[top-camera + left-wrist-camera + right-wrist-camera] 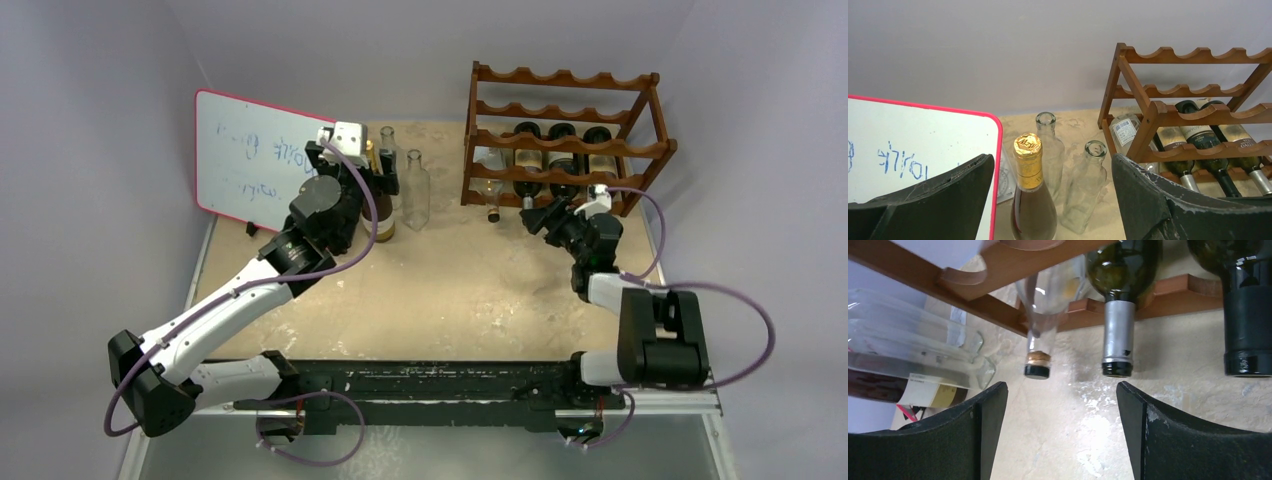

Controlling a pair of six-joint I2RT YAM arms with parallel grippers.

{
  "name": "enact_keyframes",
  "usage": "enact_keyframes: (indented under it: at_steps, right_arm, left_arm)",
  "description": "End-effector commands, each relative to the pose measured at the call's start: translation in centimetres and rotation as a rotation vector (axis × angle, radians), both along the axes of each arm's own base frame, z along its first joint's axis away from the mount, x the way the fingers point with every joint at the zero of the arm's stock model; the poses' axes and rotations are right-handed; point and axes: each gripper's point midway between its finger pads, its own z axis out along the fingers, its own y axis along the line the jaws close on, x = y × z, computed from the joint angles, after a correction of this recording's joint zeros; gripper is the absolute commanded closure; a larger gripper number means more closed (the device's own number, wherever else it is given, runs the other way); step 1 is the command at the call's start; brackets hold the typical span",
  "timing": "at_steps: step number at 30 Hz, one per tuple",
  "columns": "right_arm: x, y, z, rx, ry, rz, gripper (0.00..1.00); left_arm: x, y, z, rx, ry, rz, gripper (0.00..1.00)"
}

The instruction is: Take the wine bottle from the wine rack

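The right claw [1060, 392] was spread wide and pinched nothing. Its two black fingers [963, 440] sat low over the sandy table [1068, 420], just in front of the bottom rail of the wine rack [998, 307]. Straight ahead of the gap between the fingers, and apart from both, two necks poked out of the rack front. One belonged to a corked clear bottle [1038, 347] at the rack's left end. The other, just beside it, belonged to a green wine bottle [1118, 335] with a silver foil neck. A dark bottle [1248, 325] with a black cap lay one slot further along. All three rested on their sides in the rack's lower tiers, necks tipped down toward the table. The left claw [1053, 157] was well to the left of the rack and also spread open, with a gold-capped bottle [1029, 165] standing upright between its fingers [1168, 200]. Neither finger touched the glass in the wrist view. Two empty clear bottles [1088, 185] stood upright just behind that one, between it and the rack. A red-edged whiteboard [923, 135] with blue writing leaned further left of the rack.
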Motion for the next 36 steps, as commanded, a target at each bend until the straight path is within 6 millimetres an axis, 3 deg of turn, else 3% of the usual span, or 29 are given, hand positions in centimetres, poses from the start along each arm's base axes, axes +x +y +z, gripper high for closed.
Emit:
enact_keyframes:
  at_steps: [1,5,12,29,36]
  right_arm:
    - [2.3,-0.4,2.4,0.065,-0.152,0.028,0.18]
    - [3.2,-0.6,-0.4,0.067,-0.095,0.04,0.2]
    - [4.2,-0.5,-2.3,0.124,-0.093,0.039,0.23]
    - [7.4,-1.2,-5.3,0.211,-0.01,-0.026,0.32]
    - [7.2,-1.0,-6.3,0.248,-0.014,-0.025,0.37]
  left_arm:
    - [-0.3,0.5,1.3,-0.037,-0.05,0.02,0.14]
    - [-0.3,0.5,1.3,-0.032,-0.052,0.023,0.14]
    - [-0.1,0.5,0.8,-0.022,-0.05,0.03,0.14]
    - [-0.1,0.9,0.9,-0.019,-0.056,0.05,0.14]
    - [0.0,1.2,0.8,-0.019,-0.054,0.066,0.14]
